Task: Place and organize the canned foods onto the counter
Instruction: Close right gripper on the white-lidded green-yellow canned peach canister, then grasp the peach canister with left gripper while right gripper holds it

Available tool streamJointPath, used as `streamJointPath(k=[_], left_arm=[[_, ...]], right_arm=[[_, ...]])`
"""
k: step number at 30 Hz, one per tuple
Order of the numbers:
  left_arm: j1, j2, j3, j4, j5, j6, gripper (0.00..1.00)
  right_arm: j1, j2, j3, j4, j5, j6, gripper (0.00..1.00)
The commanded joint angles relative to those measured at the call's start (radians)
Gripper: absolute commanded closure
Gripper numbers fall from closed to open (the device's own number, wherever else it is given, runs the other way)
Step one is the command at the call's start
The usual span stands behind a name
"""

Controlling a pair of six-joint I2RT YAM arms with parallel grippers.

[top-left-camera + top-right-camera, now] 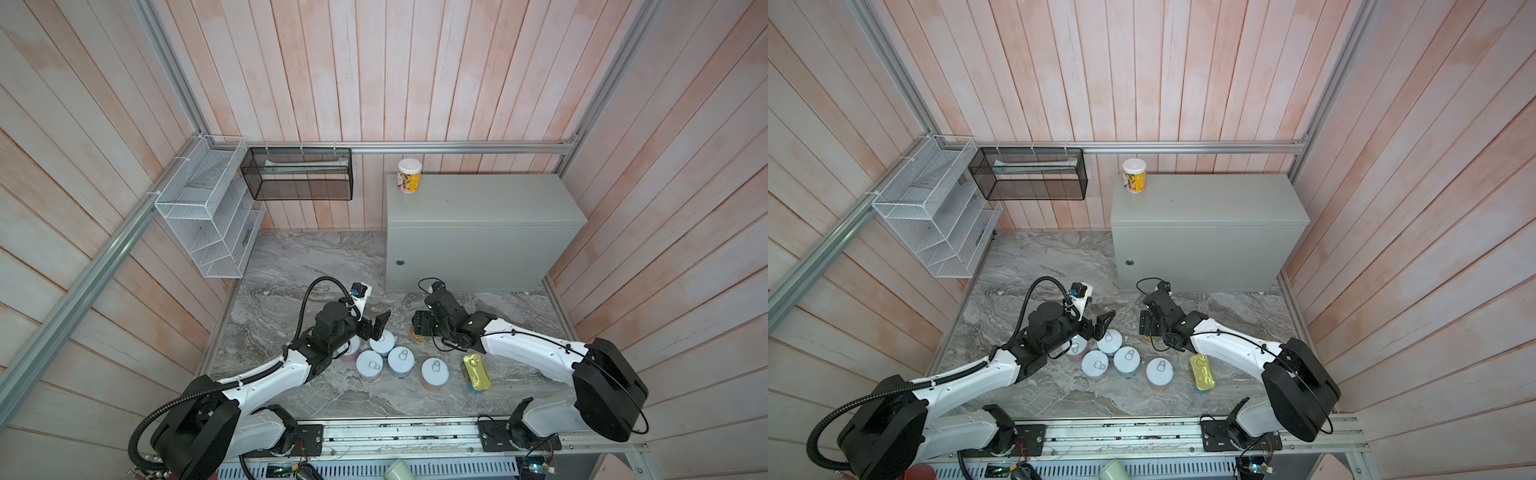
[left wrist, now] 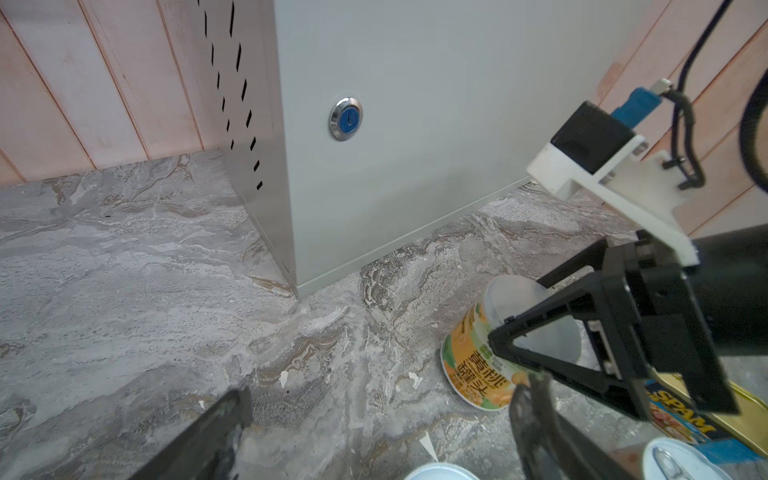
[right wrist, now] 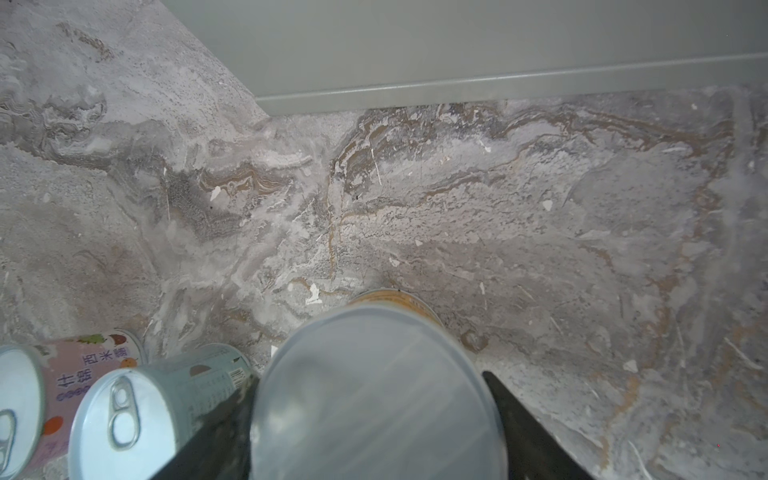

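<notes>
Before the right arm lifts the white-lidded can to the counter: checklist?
1. Right tool straddles can: ok, a finger on either side of the lid.
2. Grip closed firm: cannot tell.
3. Can upright on marble: ok.
4. Room on counter: ok, only a second can at its back left corner.
5. Left tool out of the way: ok, open, by the pull-tab cans.
6. Right finger clear of teal can: cannot tell.
</notes>
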Motion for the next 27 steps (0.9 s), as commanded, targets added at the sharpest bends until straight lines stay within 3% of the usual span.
streamJointPath(k=[1,27], left_arm=[[-0.002,0.006,0.0,0.037,0.017,0.01,0.0],[-0.018,0.087,0.001,0.1,0.151,0.002,0.0]], right_arm=[[-0.015,-0.051,0.051,0.06,-0.023,-0.017,0.37],[-0.102,-0.19,0.074,0.045,-0.243,-0.055,0.4]])
